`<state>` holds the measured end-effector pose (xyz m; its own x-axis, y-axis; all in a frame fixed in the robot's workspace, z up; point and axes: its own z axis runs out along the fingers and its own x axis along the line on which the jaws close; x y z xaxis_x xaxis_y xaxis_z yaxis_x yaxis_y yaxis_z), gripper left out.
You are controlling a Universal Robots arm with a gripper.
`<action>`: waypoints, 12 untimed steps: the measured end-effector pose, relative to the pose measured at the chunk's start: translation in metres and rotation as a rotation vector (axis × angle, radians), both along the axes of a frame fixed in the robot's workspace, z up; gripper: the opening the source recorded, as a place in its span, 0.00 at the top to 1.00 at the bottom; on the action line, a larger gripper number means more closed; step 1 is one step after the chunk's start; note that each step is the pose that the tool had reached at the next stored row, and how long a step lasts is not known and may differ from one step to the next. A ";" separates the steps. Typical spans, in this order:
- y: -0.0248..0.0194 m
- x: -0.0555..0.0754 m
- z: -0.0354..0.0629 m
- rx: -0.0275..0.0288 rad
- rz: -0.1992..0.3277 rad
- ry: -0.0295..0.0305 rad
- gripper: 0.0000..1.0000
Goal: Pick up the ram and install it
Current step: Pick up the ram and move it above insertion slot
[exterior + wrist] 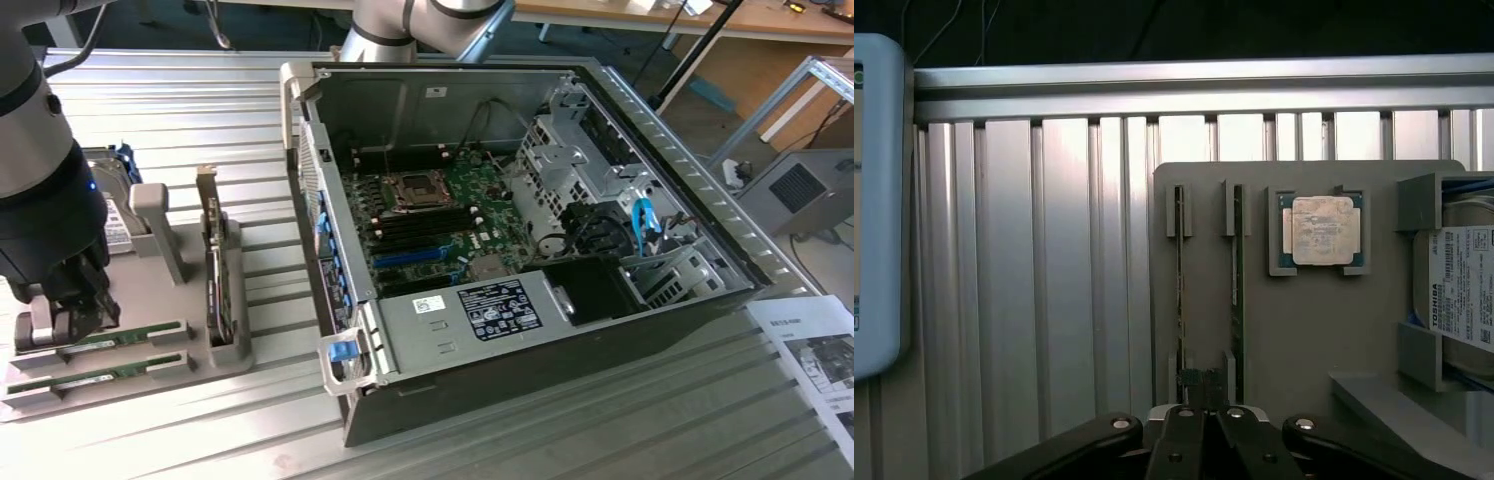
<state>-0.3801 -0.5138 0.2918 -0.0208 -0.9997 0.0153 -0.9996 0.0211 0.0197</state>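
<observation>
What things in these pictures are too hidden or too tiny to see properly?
- The hard drive: cut off by the wrist view's edge, partly behind the arm in the exterior view.
- The memory sticks: edge-on in the wrist view, so their chips are hidden.
- Whether the pincer touches a stick: its own tips cover that spot.
- The paper sheet: print too small, cut off by the exterior view's edge.
</observation>
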 end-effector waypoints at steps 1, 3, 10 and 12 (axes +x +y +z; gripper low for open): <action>0.0000 0.000 -0.0001 0.0000 0.000 -0.0001 0.89; 0.0000 0.000 -0.0002 0.0002 0.000 -0.0002 0.89; 0.0000 0.000 -0.0046 0.0003 0.000 -0.0003 0.89; -0.0001 0.000 -0.0067 0.0002 0.000 -0.0002 0.89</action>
